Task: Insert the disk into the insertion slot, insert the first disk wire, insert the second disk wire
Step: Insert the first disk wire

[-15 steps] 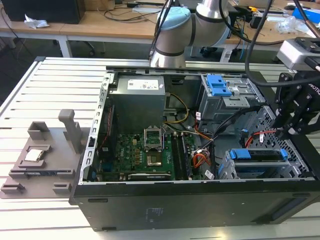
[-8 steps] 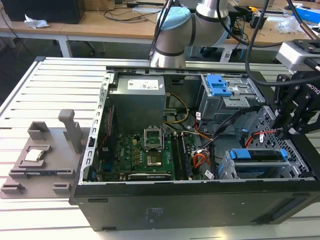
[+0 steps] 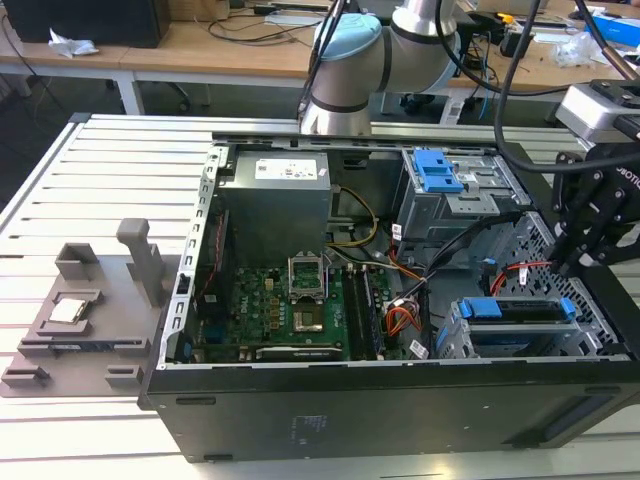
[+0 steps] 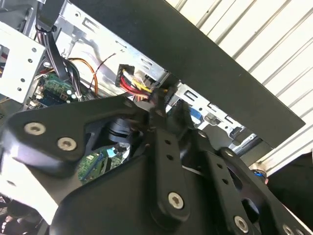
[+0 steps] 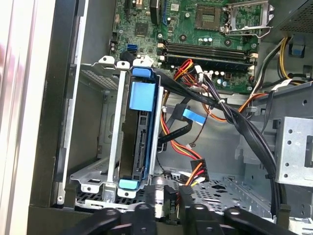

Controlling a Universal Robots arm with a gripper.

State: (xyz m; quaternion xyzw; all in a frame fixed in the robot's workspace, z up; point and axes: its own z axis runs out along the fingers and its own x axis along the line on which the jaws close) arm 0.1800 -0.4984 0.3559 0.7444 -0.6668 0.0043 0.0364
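The disk [image 5: 143, 98] in its blue carrier sits inside the silver insertion slot [image 5: 110, 161], its connector edge facing my gripper; in the exterior view the disk [image 3: 515, 310] lies in the cage [image 3: 452, 338] at the case's right end. My gripper [image 5: 171, 204] hovers just off that edge, its fingers half open and closing around the red first disk wire [image 3: 520, 270], which runs up to the gripper [image 3: 566, 262]. An orange-yellow-black wire bundle with a dark plug [image 5: 197, 170] hangs loose beside the cage, close to the fingertips [image 4: 157, 105].
A taller grey cage with a blue latch [image 3: 440, 175] stands behind the slot. The motherboard [image 3: 290, 310] and power supply [image 3: 275, 195] fill the case's left half. Thick black cables [image 5: 234, 117] cross nearby. A grey fixture [image 3: 90, 320] sits on the slatted table.
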